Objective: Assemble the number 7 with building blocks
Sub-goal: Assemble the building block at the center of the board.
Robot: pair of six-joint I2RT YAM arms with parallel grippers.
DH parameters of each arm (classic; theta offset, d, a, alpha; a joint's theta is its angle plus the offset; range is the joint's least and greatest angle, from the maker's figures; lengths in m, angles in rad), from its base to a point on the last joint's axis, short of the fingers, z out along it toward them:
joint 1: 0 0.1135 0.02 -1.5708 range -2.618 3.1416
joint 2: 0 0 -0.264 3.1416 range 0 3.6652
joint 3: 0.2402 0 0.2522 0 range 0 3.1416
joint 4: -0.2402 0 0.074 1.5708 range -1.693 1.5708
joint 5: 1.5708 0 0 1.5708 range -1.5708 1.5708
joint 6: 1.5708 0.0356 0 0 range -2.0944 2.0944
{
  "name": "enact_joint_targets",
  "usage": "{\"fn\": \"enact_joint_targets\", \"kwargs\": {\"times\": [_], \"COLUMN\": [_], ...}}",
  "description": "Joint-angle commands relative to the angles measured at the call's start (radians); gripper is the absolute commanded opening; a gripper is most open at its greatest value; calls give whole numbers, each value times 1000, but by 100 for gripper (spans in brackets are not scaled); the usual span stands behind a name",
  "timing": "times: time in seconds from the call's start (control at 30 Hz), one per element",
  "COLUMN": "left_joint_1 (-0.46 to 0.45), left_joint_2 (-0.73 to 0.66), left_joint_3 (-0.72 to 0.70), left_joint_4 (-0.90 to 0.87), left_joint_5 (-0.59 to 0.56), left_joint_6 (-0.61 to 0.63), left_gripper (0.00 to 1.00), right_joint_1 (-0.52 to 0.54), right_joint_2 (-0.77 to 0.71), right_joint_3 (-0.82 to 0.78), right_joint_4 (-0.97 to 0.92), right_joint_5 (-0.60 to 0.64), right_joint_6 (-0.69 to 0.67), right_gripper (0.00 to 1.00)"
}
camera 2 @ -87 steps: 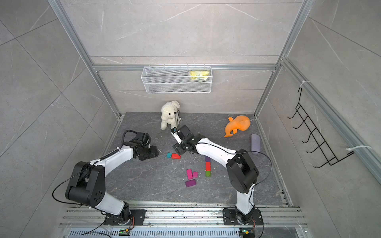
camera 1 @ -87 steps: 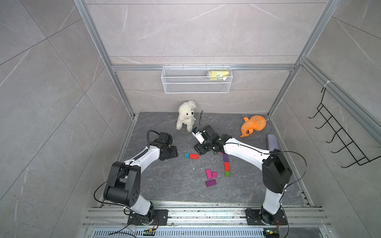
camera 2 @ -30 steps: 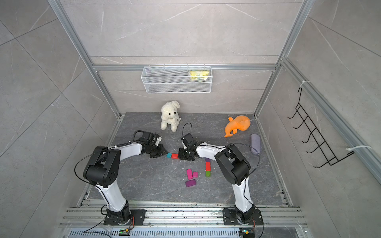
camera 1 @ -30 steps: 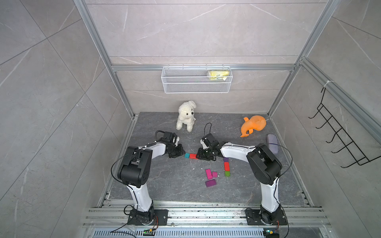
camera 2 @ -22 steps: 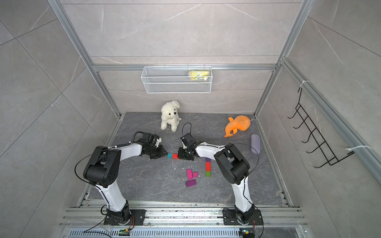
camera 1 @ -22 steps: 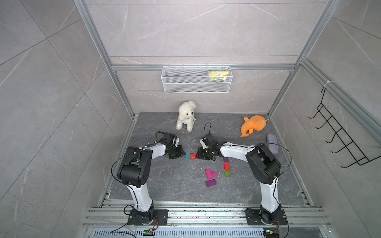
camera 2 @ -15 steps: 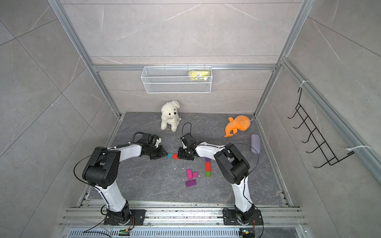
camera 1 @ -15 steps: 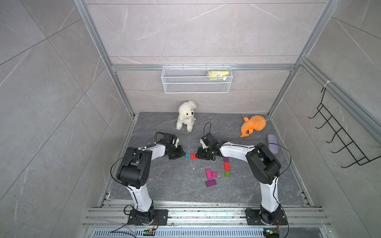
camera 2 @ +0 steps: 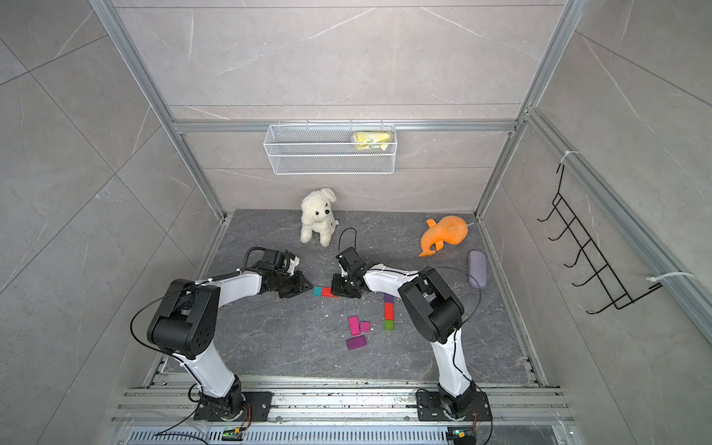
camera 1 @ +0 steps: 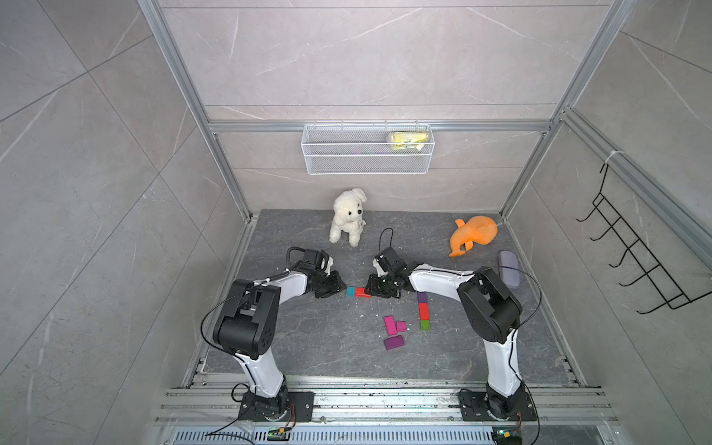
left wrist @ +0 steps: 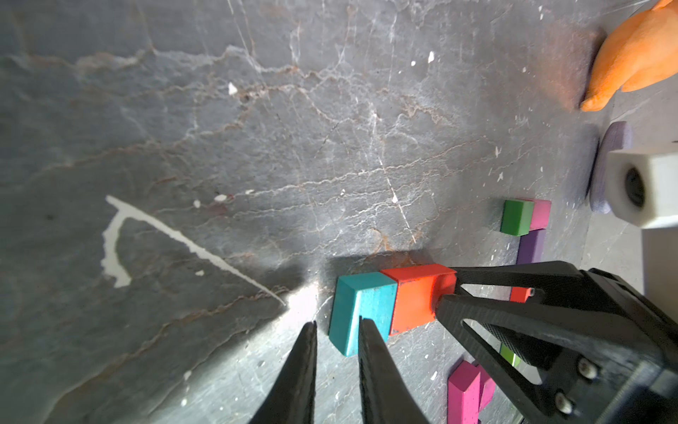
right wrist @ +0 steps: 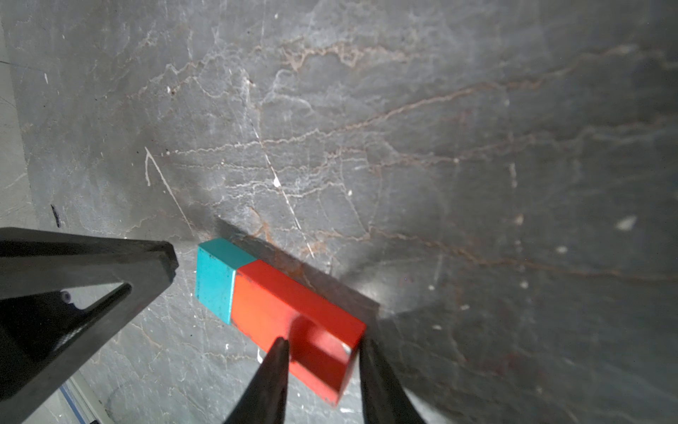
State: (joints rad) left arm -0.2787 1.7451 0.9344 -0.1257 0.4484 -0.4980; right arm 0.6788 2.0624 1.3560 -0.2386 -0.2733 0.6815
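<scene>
The right tool (right wrist: 322, 341) has come down and now clamps the end of the red block (right wrist: 279, 304); the teal block (right wrist: 214, 279) touches its other end. The left tool (left wrist: 336, 322), partly open and empty, has moved just beside the teal one. Probably this bar (camera 1: 358, 291) goes next to the stem (camera 1: 423, 312) behind the right tool; loose pink blocks (camera 1: 393, 325) lie farther, not blocking.

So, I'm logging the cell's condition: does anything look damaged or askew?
A white hooked scratch marks the floor near the teal block, with pale chips scattered around. The loose purple block lies skewed.
</scene>
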Motion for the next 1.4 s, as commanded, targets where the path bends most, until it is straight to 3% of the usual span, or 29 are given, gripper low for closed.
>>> {"fn": "enact_joint_targets", "kwargs": {"times": [0.0, 0.93, 1.37], "left_joint_1": [5, -1, -3], "left_joint_2": [-39, -19, -167], "left_joint_3": [-10, -35, -76], "left_joint_4": [27, 64, 0], "left_joint_5": [25, 56, -54], "left_joint_6": [-16, -40, -16], "left_gripper": [25, 26, 44], "right_joint_1": [5, 5, 20], "right_joint_2": [29, 48, -135], "right_joint_3": [30, 58, -7], "right_joint_4": [-33, -47, -40], "right_joint_5": [14, 11, 69], "right_joint_6": [4, 7, -62], "right_gripper": [35, 37, 53]}}
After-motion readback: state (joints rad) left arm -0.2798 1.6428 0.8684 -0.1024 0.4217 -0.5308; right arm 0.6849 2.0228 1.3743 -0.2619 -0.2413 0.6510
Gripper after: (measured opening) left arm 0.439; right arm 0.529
